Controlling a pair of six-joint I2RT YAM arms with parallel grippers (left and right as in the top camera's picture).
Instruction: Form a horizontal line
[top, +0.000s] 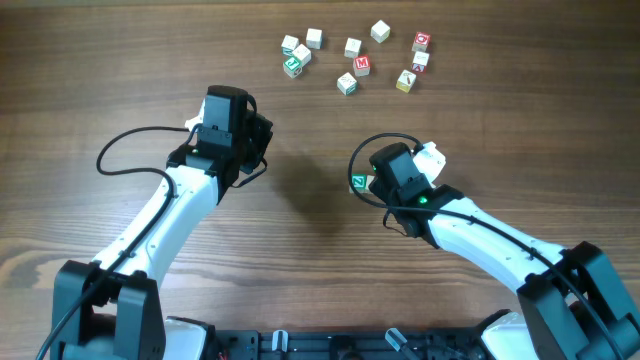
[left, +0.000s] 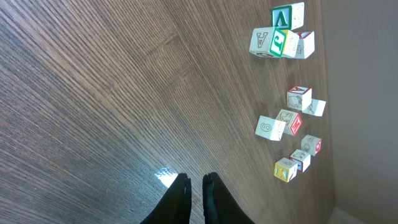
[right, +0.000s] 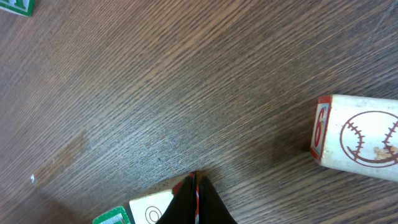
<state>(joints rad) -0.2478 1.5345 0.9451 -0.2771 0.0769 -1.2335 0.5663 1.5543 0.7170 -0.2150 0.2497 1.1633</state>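
The right fingers (right: 208, 208) and left fingers (left: 180, 199) are closed on nothing; I think the green block (top: 358, 182) and pale block (right: 149, 213) need nudging into a row next.

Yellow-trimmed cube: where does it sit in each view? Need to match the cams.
Overhead: yellow-trimmed cube at the cluster's lower right, near the top of the frame.
Left wrist: lowest cube by the right edge.
Right wrist: not in it.
Shared landmark: green-faced cubes at the cluster's opposite end, overhead and left wrist only.
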